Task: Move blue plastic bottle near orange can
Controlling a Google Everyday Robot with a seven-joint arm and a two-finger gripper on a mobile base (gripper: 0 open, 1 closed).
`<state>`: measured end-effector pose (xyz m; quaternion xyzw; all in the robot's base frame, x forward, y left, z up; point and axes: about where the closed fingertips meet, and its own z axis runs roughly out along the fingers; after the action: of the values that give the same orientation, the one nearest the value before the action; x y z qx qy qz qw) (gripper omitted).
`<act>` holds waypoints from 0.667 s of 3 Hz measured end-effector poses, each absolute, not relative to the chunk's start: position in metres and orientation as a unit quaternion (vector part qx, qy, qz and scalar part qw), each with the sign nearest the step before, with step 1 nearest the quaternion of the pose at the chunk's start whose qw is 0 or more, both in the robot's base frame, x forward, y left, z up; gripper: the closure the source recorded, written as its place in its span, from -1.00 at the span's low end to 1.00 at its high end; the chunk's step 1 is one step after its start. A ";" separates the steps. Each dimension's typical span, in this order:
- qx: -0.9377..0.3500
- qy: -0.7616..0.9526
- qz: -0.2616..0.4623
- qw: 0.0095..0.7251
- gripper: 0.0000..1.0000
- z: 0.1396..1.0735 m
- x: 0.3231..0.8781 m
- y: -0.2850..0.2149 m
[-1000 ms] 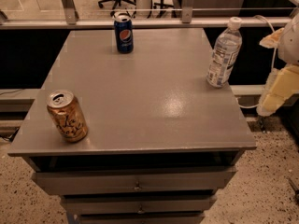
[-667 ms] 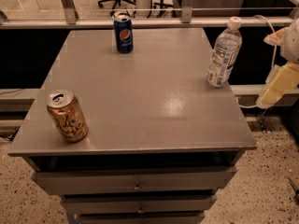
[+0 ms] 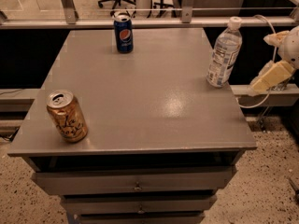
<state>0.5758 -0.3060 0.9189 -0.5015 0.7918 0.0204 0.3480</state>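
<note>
Your gripper [image 3: 272, 74] hangs off the right side of the grey cabinet top [image 3: 154, 101], just beside the blue plastic bottle [image 3: 224, 52] but apart from it. It has hold of nothing, and it is fully open.

The bottle stands upright at the far right edge of the top, very close to the drop. The orange can [image 3: 67, 115] stands at the near left corner, well apart from it, so the carry crosses the whole surface.

Your main risk is the approach. The bottle is tall, light and narrow-based, and any sideways brush from the gripper probably tips it or nudges it over the edge. Come in level and centred on its body. Clamp too hard and the thin ribbed plastic likely buckles; too high, near the white cap, and it may swing in the grip.

On the way across, stay clear of the Pepsi can [image 3: 124, 32] at the far edge. At the end, set down short of the orange can, since a bump could push it off the front corner.
</note>
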 end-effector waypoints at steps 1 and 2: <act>-0.470 0.782 0.070 0.404 -1.00 0.912 0.598 -0.303; -0.440 0.760 0.134 0.460 -1.00 0.912 0.620 -0.287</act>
<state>0.6201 -0.2873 0.9125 -0.4404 0.7595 0.1335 0.4597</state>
